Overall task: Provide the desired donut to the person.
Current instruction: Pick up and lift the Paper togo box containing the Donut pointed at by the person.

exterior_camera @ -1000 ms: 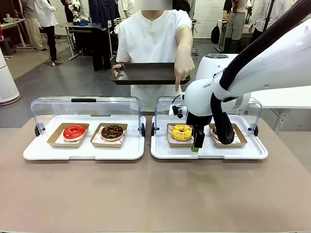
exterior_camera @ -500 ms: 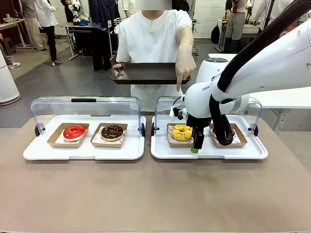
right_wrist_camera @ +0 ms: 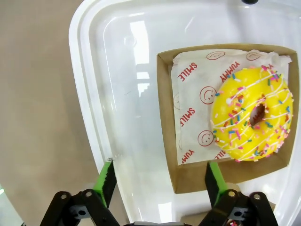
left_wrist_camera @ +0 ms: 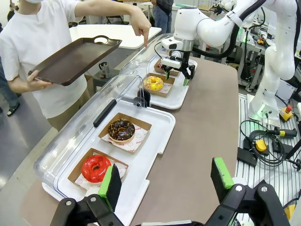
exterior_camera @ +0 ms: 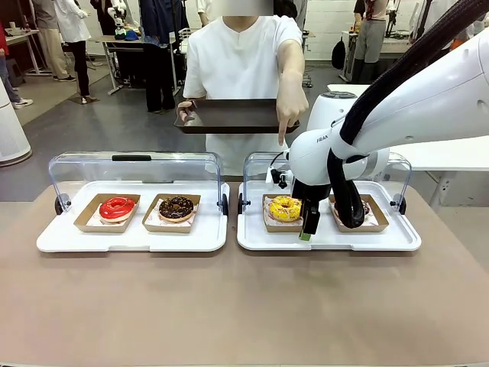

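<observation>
R claw (right_wrist_camera: 160,182) hangs released over the white tray (right_wrist_camera: 120,94), jaws straddling one side wall of the box (right_wrist_camera: 197,178) near its corner. The yellow donut (right_wrist_camera: 251,115) lies inside at approx. 3 o'clock in the wrist view. Pad-to-cardboard contact: can't tell. The person's hand (exterior_camera: 289,103) points down at it. L claw (left_wrist_camera: 165,181), released, is well apart across the desk (exterior_camera: 244,306).

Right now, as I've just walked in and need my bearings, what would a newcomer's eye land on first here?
The person at the far side holds a dark tray and points down at the yellow sprinkled donut, boxed on the right-hand white tray. The right gripper hangs open at that box's edge; a red donut and a chocolate donut sit boxed on the left tray.
</observation>
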`<state>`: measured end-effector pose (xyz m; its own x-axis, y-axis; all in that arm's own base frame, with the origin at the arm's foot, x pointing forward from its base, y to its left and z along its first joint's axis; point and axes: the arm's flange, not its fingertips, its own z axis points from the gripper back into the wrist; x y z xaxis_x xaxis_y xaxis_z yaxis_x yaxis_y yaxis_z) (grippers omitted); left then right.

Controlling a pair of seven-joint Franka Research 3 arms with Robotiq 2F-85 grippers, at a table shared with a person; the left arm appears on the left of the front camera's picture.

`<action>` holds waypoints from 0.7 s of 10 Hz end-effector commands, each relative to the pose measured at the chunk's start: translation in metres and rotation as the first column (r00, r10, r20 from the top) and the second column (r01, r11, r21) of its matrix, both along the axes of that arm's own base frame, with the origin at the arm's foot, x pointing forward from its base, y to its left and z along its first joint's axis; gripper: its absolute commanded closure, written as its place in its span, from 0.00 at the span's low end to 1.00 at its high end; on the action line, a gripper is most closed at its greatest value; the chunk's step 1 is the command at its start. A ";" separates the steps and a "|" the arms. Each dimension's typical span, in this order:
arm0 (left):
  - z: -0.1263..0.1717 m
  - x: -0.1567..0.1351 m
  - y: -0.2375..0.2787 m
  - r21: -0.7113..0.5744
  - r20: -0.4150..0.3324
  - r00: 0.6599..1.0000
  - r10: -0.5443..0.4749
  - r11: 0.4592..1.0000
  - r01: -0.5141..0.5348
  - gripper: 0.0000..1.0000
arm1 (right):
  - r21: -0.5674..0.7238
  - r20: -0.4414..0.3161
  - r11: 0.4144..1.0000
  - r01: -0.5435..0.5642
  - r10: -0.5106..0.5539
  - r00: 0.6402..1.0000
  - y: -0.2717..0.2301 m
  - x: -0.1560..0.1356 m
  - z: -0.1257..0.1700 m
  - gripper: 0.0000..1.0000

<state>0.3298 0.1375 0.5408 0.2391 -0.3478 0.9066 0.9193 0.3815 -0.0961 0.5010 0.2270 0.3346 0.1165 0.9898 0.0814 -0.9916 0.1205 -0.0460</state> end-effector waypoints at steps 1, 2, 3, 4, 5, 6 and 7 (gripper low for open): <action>0.001 0.001 0.002 -0.014 0.022 1.000 -0.008 1.000 0.008 0.00 | 0.025 0.008 0.999 -0.023 0.023 1.000 -0.002 0.003 -0.003 0.60; 0.001 0.001 0.002 -0.014 0.022 1.000 -0.008 1.000 0.008 0.00 | 0.025 0.009 0.999 -0.024 0.024 1.000 -0.002 0.003 -0.003 1.00; 0.001 0.001 0.002 -0.014 0.022 1.000 -0.008 1.000 0.008 0.00 | 0.025 0.010 0.999 -0.025 0.025 1.000 -0.003 0.003 -0.004 1.00; 0.001 0.001 0.002 -0.014 0.022 1.000 -0.008 1.000 0.008 0.00 | 0.027 0.017 0.999 -0.039 0.039 0.999 -0.003 0.002 -0.004 1.00; 0.001 0.001 0.002 -0.014 0.022 1.000 -0.008 1.000 0.008 0.00 | 0.030 0.022 0.998 -0.047 0.046 0.999 -0.003 0.002 -0.004 0.88; 0.001 0.001 0.002 -0.014 0.022 1.000 -0.008 1.000 0.008 0.00 | 0.033 0.025 0.998 -0.052 0.051 0.998 -0.003 0.001 -0.005 0.98; 0.001 0.001 0.002 -0.014 0.022 1.000 -0.008 1.000 0.008 0.00 | 0.041 0.032 0.997 -0.063 0.062 0.998 -0.003 0.000 -0.005 1.00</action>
